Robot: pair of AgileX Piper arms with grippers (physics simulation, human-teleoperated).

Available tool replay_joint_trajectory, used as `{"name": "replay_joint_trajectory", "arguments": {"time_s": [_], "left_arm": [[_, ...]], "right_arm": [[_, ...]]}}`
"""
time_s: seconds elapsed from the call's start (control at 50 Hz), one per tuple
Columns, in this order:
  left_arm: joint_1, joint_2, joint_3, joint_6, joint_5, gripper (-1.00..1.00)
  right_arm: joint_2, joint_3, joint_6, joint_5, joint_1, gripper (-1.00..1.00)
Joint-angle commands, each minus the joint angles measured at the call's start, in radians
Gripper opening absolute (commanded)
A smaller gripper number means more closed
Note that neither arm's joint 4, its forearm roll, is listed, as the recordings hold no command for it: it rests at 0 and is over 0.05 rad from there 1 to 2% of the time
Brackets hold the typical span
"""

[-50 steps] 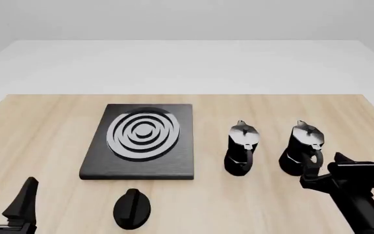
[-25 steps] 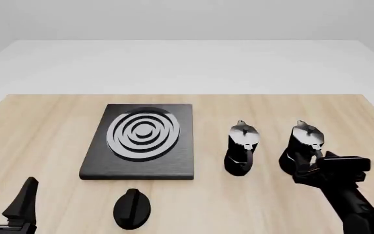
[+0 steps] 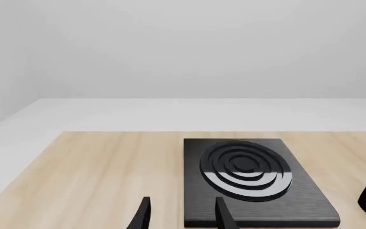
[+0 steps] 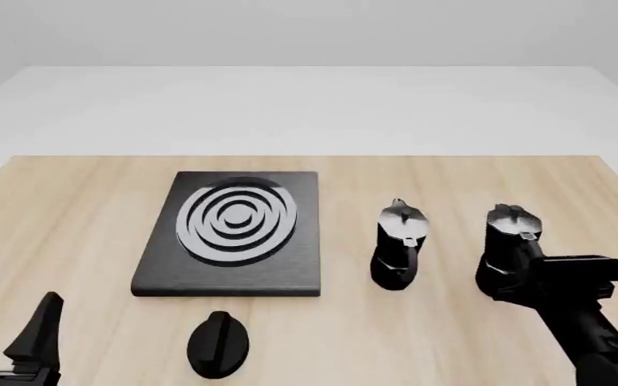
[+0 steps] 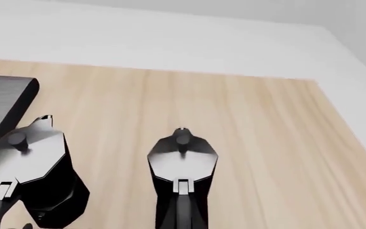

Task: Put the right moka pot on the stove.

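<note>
The right moka pot (image 4: 508, 241) stands on the table right of the other moka pot (image 4: 398, 245); both are black with silver lids. My right gripper (image 4: 520, 275) is pressed against its near side. In the right wrist view the right moka pot (image 5: 181, 164) fills the centre, handle toward the camera. No spread fingers show beside it, so the gripper looks shut on the handle. The stove (image 4: 234, 233), a black slab with silver rings, lies to the left of both pots. My left gripper (image 4: 14, 310) hangs open at the near left, fingers (image 3: 220, 212) apart, holding nothing.
A small black round knob (image 4: 218, 344) lies near the table's front edge, below the stove. The other moka pot (image 5: 30, 167) stands between the right pot and the stove's corner (image 5: 2, 100). The table's right edge runs well away from the right pot.
My right gripper has moved forward and left onto the right moka pot. The pot has shifted slightly and turned its handle toward the gripper. The left arm has not moved.
</note>
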Motion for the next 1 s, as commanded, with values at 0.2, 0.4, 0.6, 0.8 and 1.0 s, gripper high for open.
{"name": "replay_joint_trajectory", "arguments": {"time_s": [0.2,0.4,0.6,0.8,1.0], "left_arm": [[0.0,0.0,0.0,0.0,0.0,1.0],[0.0,0.0,0.0,0.0,0.0,1.0],[0.0,0.0,0.0,0.0,0.0,1.0],[0.0,0.0,0.0,0.0,0.0,1.0],[0.0,0.0,0.0,0.0,0.0,1.0]], "right_arm": [[-0.197,-0.04,0.006,0.149,0.032,-1.0],[-0.284,-0.069,0.005,0.237,0.055,-1.0],[-0.383,-0.107,0.012,0.329,0.083,-1.0],[-0.506,-0.184,0.04,0.464,0.119,-1.0],[-0.562,-0.278,0.048,0.559,0.136,-1.0]]}}
